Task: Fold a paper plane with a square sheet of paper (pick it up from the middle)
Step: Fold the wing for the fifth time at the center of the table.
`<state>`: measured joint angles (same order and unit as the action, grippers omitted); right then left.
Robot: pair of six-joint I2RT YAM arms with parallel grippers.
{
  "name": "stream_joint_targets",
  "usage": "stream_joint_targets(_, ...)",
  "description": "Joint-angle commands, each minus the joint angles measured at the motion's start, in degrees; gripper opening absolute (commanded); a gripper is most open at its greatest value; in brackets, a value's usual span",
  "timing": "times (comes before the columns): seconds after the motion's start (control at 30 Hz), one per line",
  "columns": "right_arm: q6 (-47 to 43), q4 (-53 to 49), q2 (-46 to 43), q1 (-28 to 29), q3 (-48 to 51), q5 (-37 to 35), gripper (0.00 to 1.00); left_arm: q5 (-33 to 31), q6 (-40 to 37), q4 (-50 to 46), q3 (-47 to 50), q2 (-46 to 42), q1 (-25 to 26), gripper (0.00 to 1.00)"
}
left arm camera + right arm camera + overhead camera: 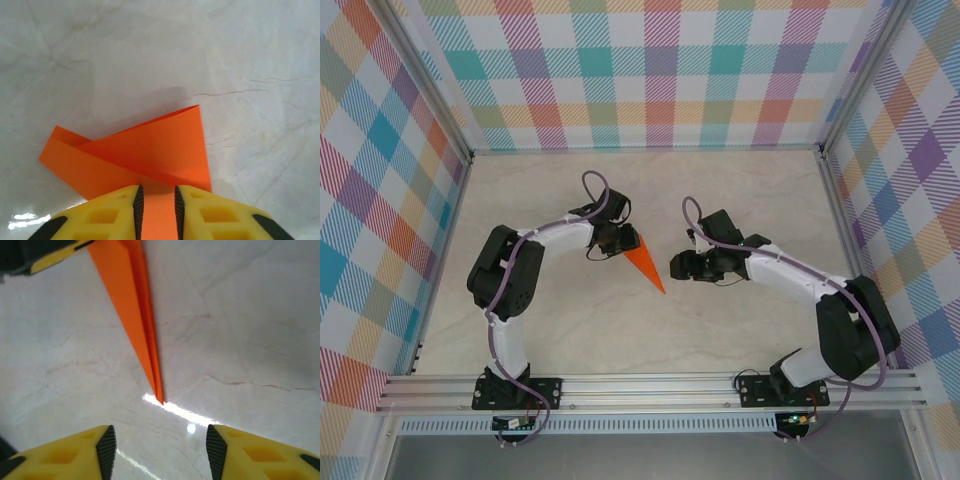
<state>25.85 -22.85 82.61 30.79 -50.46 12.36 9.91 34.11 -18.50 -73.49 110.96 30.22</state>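
Judged the folding done and the letting-go step in hand. Found the paper plane (644, 262) as a narrow orange dart on the bare table (570, 330), near the centre of the top view, with its sharp nose aimed at about 5 o'clock and its wide tail toward 11 o'clock. Saw the left gripper (618, 240) at that tail, jaws a slit apart with the tail paper between the pads, seemingly not pinching it. Saw the right gripper (680, 266) at about 3 o'clock of the plane, jaws spread wide, holding nothing and clear of the paper, with the nose tip just ahead in its own wrist view. Reckoned the next move to call for backing both grippers straight off without dragging or flicking such light paper. Noted the plane resting on the table itself, inside nothing.
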Motion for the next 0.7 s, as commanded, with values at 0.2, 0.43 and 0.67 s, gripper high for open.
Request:
stream_joint_targets(0.2,1.65,1.66,-9.65,-1.82,8.44,-13.94,1.0,-20.47,7.04,-20.82,-8.03,-4.33,8.5,0.53)
stream_joint_targets(0.43,3.23,1.17,-9.65,-3.08,9.95,-15.48,1.0,-28.65,12.24,-30.38,-18.62,3.53,14.7,0.61)
stream_joint_targets(0.67,4.11,0.15,-8.75,-3.19,9.62,-16.63,1.0,-28.95,12.39,-36.86,-29.96,14.29,16.1,0.62)
